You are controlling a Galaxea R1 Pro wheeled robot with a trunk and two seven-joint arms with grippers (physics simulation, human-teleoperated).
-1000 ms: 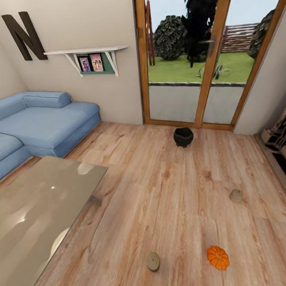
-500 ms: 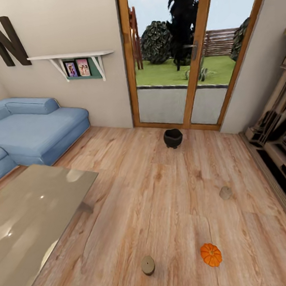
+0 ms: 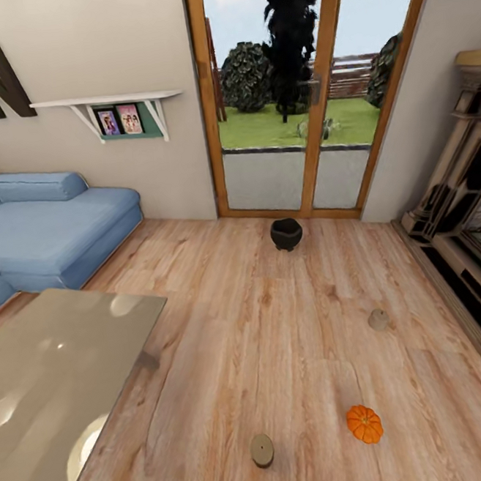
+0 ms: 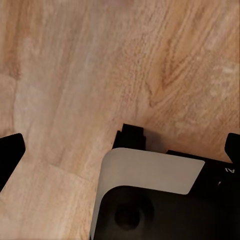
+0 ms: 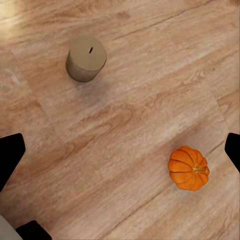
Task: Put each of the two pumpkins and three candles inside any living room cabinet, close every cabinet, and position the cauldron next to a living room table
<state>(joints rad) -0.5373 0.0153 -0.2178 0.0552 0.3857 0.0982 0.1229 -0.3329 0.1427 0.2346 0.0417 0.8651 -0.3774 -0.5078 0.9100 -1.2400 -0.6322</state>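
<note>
A blue upholstered sofa [image 3: 47,222] fills the left of the head view, with a glossy grey-topped table [image 3: 56,390] at lower left. On the wooden plank floor [image 3: 278,325], a squat grey-tan cylindrical candle [image 3: 262,450] stands at lower centre, and a small ribbed orange pumpkin [image 3: 364,423] lies to its right, well apart. A second tan candle [image 3: 378,320] sits further up and right. The round black cauldron [image 3: 286,234] rests at centre frame, just before the wood-framed glass doors [image 3: 286,104]. A dark columned fireplace [image 3: 466,211] occupies the right edge.

In the left wrist view, the left gripper [image 4: 120,150] hangs over bare floor, its jaws spread wide with nothing between them. In the right wrist view, the right gripper [image 5: 120,150] likewise has its jaws wide and empty, with the candle [image 5: 86,59] and the pumpkin [image 5: 188,167] on the floor beyond.

The pumpkin looks light and rigid; its ribbed flanks likely offer the surest hold, the stem too small. The candles look stiff and smooth, best pinched across their round sides.
</note>
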